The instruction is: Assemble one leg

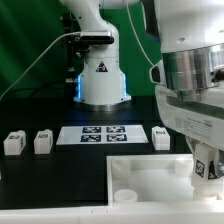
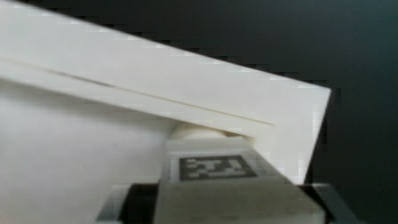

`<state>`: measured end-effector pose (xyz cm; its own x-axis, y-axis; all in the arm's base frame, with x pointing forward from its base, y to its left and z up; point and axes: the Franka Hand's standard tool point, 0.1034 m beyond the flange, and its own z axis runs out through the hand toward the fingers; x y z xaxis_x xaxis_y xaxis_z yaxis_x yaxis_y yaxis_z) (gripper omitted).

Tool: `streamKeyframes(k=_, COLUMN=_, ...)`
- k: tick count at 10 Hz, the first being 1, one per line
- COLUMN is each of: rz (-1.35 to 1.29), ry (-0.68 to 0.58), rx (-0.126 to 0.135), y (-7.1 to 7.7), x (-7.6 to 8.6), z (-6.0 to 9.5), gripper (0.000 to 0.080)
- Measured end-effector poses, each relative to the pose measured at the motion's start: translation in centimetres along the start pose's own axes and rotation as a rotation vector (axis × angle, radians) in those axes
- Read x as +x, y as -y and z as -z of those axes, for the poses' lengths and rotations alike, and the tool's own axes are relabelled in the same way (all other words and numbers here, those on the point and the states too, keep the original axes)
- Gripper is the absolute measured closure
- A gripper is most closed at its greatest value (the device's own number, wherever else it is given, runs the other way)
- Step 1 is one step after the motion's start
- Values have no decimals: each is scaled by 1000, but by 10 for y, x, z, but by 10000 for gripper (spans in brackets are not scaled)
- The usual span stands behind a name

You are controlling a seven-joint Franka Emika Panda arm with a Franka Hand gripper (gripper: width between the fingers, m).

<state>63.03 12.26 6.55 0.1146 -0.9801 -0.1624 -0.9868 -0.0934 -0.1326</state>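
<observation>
My gripper (image 2: 228,206) is shut on a leg (image 2: 217,168), a small white peg with a black-and-white tag facing the wrist camera. The leg's far end sits at a corner socket (image 2: 214,130) of the large white tray (image 2: 107,130); I cannot tell whether it is seated. In the exterior view the gripper (image 1: 207,170) hangs over the tray's (image 1: 135,178) corner at the exterior view's right, with the held leg (image 1: 205,166) partly hidden by the fingers.
Two loose legs (image 1: 14,143) (image 1: 42,141) lie at the exterior view's left and a third (image 1: 161,137) at its right. The marker board (image 1: 100,134) lies between them. The robot base (image 1: 102,80) stands behind.
</observation>
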Motion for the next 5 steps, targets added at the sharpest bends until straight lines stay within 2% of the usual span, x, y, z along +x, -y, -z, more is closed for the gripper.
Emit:
streamKeyframes(k=1, rz=-142, ry=10, rx=27, y=0, x=0, z=0, gripper=503)
streamKeyframes(k=2, rz=-133, ry=11, rx=25, y=0, x=-1, z=0, gripper=503)
streamKeyframes(k=3, rz=-98, ry=10, rx=25, y=-1, x=-1, z=-1, gripper=432)
streamKeyframes(k=4, rz=-66, ry=10, rx=24, y=-1, x=-1, z=-1, gripper=292)
streamKeyframes(k=5, rz=-21, ry=10, rx=23, y=-1, x=-1, z=-1, gripper=292)
